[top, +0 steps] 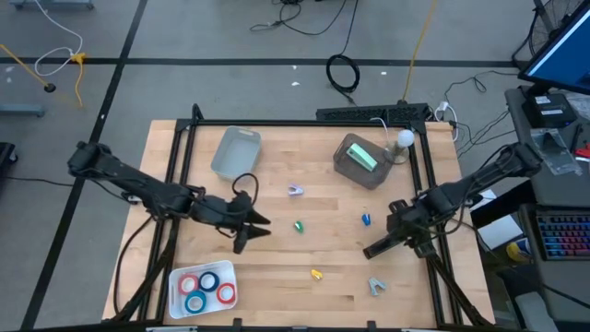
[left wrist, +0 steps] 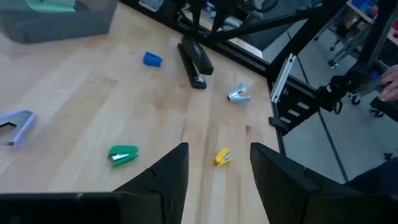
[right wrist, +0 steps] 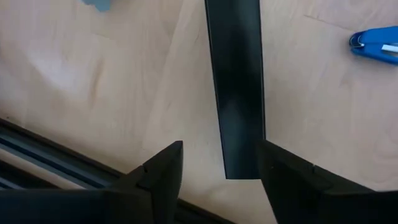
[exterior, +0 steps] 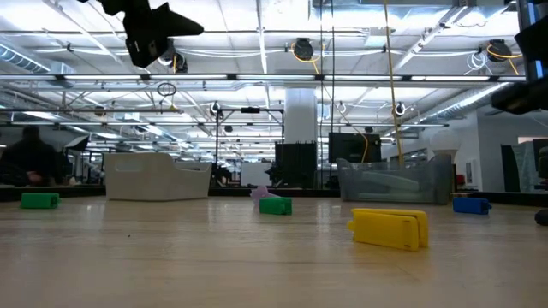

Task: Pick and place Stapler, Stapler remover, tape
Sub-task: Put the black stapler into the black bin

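Observation:
A black stapler (top: 379, 246) lies flat on the wooden table near the right edge. My right gripper (top: 403, 231) hovers over it, open, one finger on each side of the long black body (right wrist: 237, 93) and a gap on the left side only. My left gripper (top: 251, 227) is open and in the air over the table's middle, with nothing between its fingers (left wrist: 217, 168). Red and blue tape rolls (top: 206, 288) sit in a white tray (top: 177, 297) at the near edge. Small staple removers lie scattered: purple (top: 295, 191), green (top: 299, 225), blue (top: 366, 219), yellow (top: 317, 274) and silver (top: 376, 286).
A grey bin (top: 237, 152) and a grey box with a green insert (top: 359, 159) stand toward the far side, a white ball (top: 406, 138) beside the box. A black frame rail (right wrist: 56, 162) runs along the table's right edge. A green staple remover lies on the wood between the two grippers.

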Robot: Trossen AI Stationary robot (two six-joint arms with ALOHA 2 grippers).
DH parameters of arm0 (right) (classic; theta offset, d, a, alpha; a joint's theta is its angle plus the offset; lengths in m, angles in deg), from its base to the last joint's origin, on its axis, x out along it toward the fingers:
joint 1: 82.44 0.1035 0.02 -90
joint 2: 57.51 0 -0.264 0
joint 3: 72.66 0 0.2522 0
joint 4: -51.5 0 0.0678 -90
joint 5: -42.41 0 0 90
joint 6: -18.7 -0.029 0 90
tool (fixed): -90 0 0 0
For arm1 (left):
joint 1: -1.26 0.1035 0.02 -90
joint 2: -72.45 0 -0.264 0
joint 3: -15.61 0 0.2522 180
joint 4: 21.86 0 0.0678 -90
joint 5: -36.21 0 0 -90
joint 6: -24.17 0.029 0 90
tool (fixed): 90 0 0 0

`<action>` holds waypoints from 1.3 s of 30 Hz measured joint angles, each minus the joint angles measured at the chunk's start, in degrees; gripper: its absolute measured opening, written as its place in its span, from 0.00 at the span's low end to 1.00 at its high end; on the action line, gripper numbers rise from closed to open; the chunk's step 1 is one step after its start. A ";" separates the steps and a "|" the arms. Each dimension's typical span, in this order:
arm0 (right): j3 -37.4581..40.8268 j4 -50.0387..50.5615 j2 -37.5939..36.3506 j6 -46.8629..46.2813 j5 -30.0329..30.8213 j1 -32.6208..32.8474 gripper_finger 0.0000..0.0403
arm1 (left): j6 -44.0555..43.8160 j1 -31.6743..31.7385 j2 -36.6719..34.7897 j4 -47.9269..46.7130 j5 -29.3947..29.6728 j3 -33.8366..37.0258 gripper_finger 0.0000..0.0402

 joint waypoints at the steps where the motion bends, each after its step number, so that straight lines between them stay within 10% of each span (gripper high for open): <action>1: 0.00 0.00 0.25 0.04 0.02 0.00 0.51 | -0.05 0.04 -0.60 -0.85 0.00 0.24 0.44; 12: 0.09 -1.00 4.92 0.50 4.27 -0.12 0.68 | 0.35 0.05 -1.37 -2.80 0.04 0.30 0.44; 39: 6.77 -7.88 11.95 -9.32 1.36 0.11 0.62 | 1.62 -0.06 -1.34 -3.43 -0.03 0.30 0.44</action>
